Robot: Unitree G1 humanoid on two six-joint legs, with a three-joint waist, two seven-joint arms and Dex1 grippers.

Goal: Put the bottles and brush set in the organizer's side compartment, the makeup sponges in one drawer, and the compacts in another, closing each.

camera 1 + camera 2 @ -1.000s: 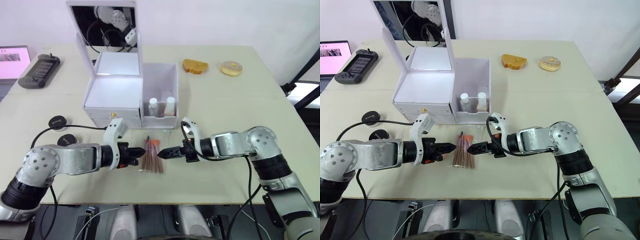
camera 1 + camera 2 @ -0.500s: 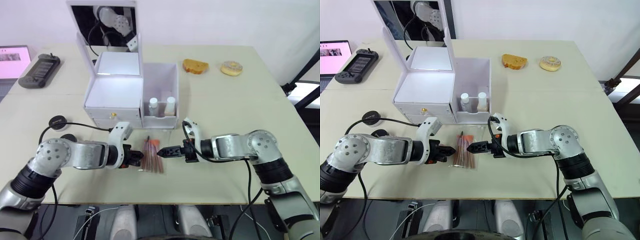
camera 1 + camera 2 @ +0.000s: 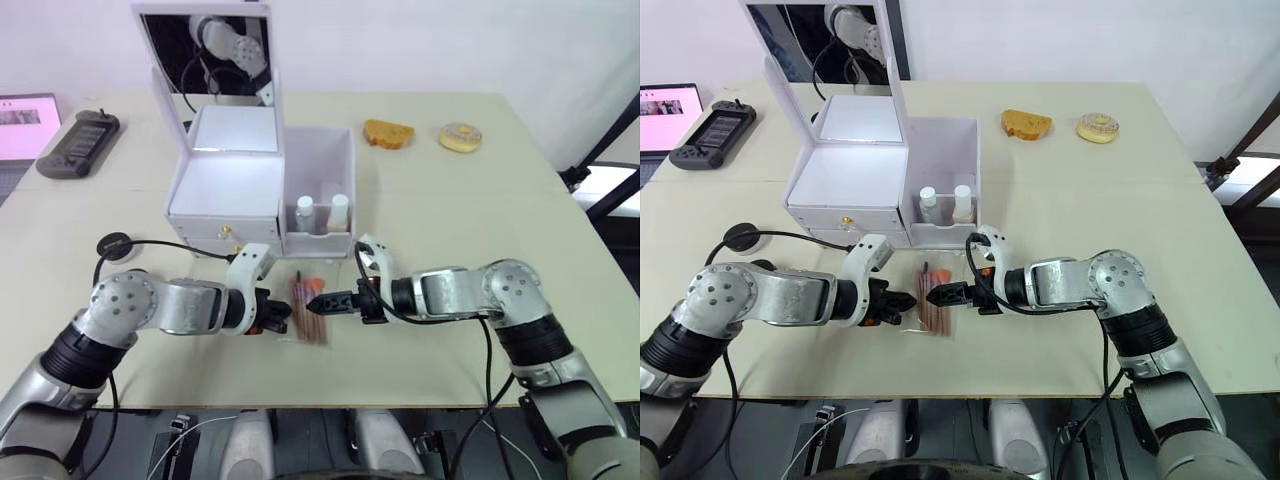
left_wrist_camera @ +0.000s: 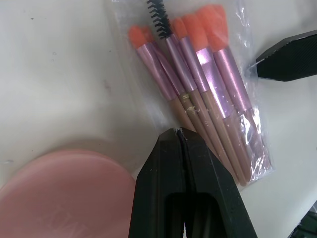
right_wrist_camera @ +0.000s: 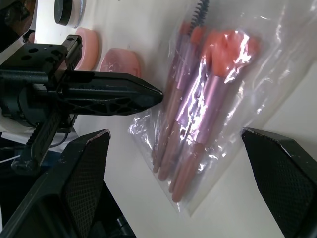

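The brush set (image 3: 308,309), pink-handled brushes in a clear bag, lies on the bench (image 3: 450,220) just near of the white organizer (image 3: 262,190), whose side compartment (image 3: 322,222) holds two bottles (image 3: 321,212). The left gripper (image 3: 281,317) sits at the bag's left edge and the right gripper (image 3: 318,301) at its right edge, both low over the bench. The left wrist view shows the left gripper clenched, its fingers (image 4: 184,186) pressed together with the tips at the bag's edge by the handles; whether film is pinched between them cannot be told. That view also shows a pink sponge (image 4: 64,196) beside the fingers, hidden behind the arm in the head views. The right wrist view shows the right gripper released, fingers (image 5: 81,173) spread wide to either side of the bag, with two sponges beyond the left gripper. Far right on the bench lie a bread slice (image 3: 389,132) and a donut (image 3: 460,136).
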